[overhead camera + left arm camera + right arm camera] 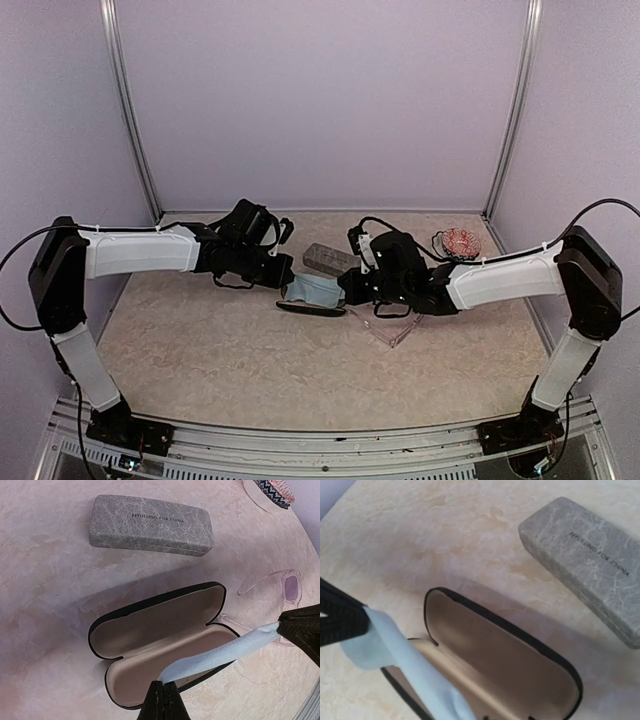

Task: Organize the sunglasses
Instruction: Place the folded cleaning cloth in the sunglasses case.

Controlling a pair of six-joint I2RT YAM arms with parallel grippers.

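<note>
Lilac walls on three sides, beige marbled worktop (pixel 200 340). Both arms meet mid-worktop.

- Left claw (pixel 162 696) is pressed together on one end of a pale blue cloth (pixel 215 655). Right claw (pixel 296 626) pinches the other end.
- The cloth spans between them above the open black case (pixel 150 630), tan lining up.
- Right wrist view: own fingers are out of frame. The cloth and the near end of the black case run off the bottom edge.
- Clear sunglasses (pixel 291 587) lie on the worktop just beside the black case, on the right claw's side, part of the frame behind that claw. In the top view they are faint and half under the right arm. Only this pair can be made out.
- Grey case (pixel 150 525), shut, sits apart from the black one, toward the back wall.
- Round patterned thing (pixel 461 241) sits near the back right corner, cut off in the left wrist view. Can't tell what it is.
- Bare worktop runs from the arm bases up to the cases. Side walls stand close to both elbows.
</note>
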